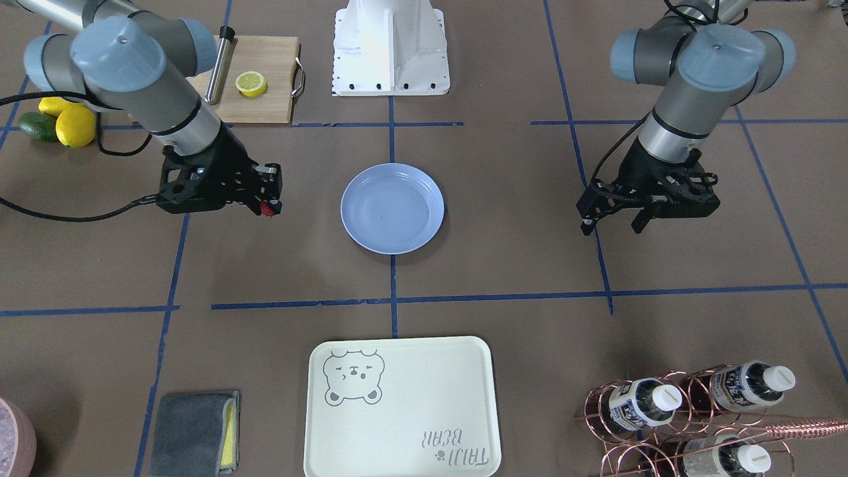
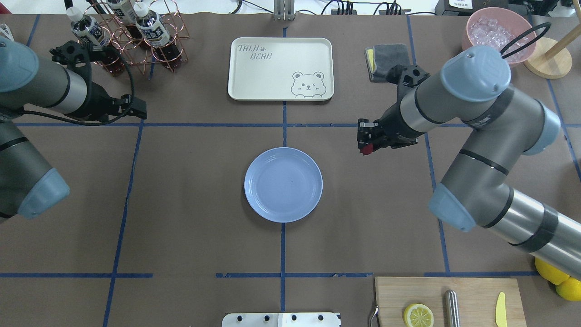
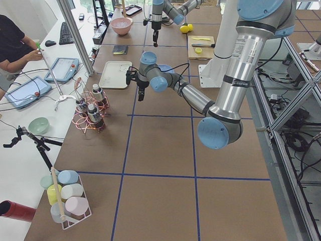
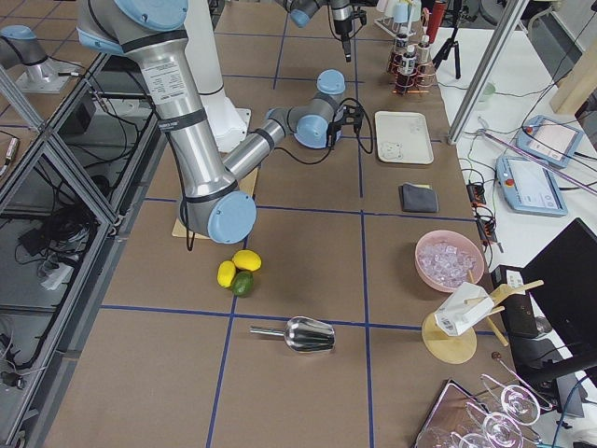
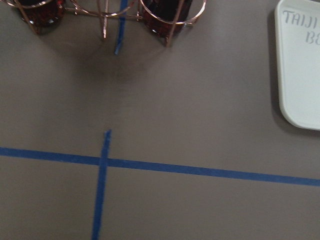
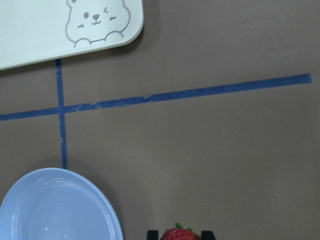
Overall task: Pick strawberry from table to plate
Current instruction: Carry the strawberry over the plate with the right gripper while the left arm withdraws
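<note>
My right claw (image 1: 267, 199) is pinched tight on the strawberry (image 1: 267, 210), up off the table (image 1: 517, 265), near the plate (image 1: 392, 209) (beside it, not over it). My left claw (image 1: 613, 224) is spread open and holding nothing.

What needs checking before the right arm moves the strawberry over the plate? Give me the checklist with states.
1. Strawberry clamped in right gripper: ok.
2. Plate empty: ok.
3. Table between right gripper and plate free of things: ok.
4. Left gripper open and far from plate: ok.
5. Strawberry above plate: not ok, it is beside it.
6. Height enough to clear plate rim: ok.
</note>
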